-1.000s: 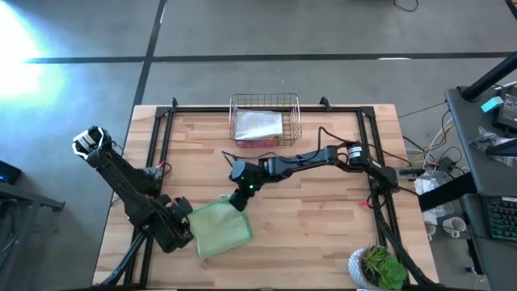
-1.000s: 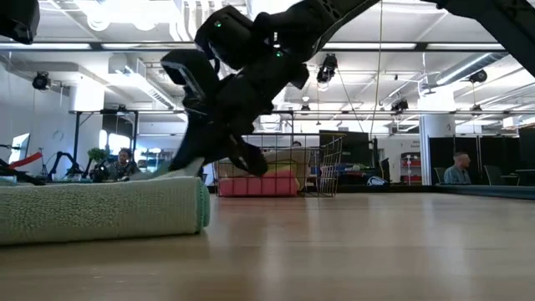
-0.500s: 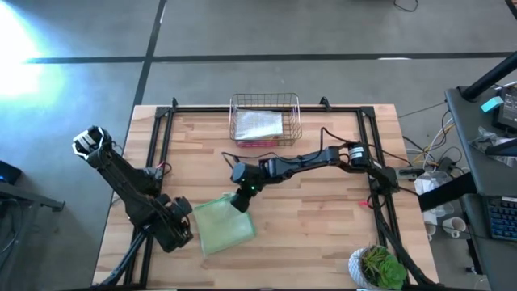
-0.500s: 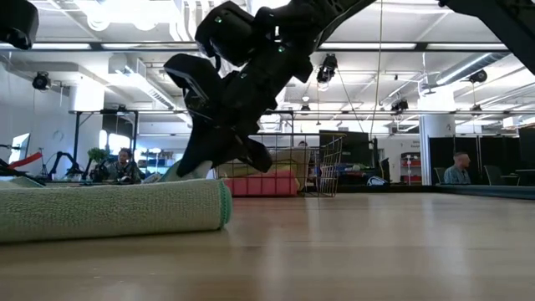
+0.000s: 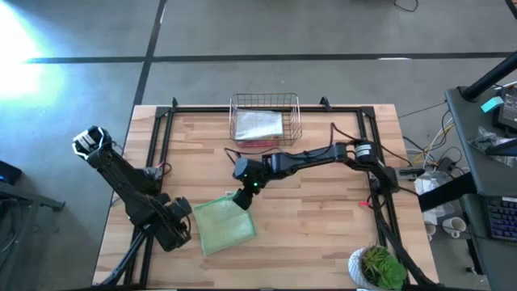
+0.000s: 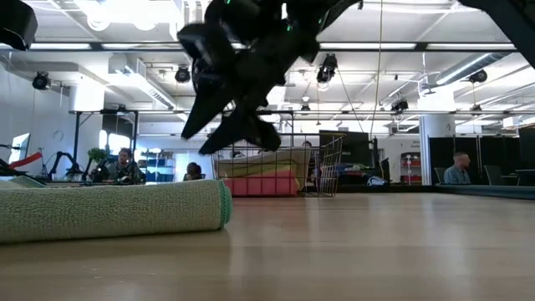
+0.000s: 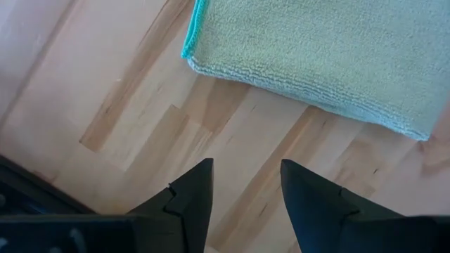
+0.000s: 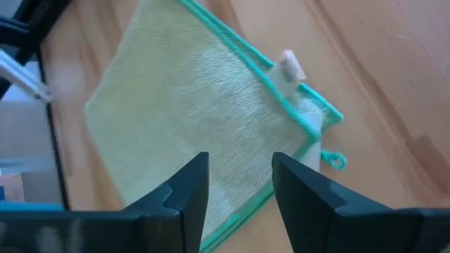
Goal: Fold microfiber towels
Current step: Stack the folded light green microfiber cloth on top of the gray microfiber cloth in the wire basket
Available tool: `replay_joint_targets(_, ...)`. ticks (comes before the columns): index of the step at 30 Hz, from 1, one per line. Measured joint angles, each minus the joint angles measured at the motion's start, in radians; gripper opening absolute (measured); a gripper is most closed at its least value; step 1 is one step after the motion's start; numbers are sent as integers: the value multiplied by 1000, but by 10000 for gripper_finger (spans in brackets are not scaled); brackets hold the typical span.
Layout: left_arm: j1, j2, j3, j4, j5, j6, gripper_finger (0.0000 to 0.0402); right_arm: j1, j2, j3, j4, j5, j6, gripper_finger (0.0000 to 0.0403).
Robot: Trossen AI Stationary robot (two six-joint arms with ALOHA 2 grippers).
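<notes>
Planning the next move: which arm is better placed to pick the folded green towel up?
Probably the right: its hand hangs open just above the green towel's far corner. The left hand sits open beside the towel's edge.

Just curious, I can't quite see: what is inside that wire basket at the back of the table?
The copper wire basket holds folded towels: a pale grey-beige one on top, a pink one at the bottom. A yellow-green one shows between them.
</notes>
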Motion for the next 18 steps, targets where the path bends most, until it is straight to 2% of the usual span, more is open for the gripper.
replay_joint_targets(4,0,0,0,-1,-3,72,151,20,-59,0,-32,-1,-17,147)
replay_joint_targets(8,0,0,17,37,-6,207,151,62,-132,0,-86,10,-72,142)
replay_joint_targets(12,0,0,32,151,-28,318,151,122,-214,0,-162,123,-134,132)
replay_joint_targets(18,1,3,62,334,-159,434,151,206,-312,0,-291,321,-285,123)
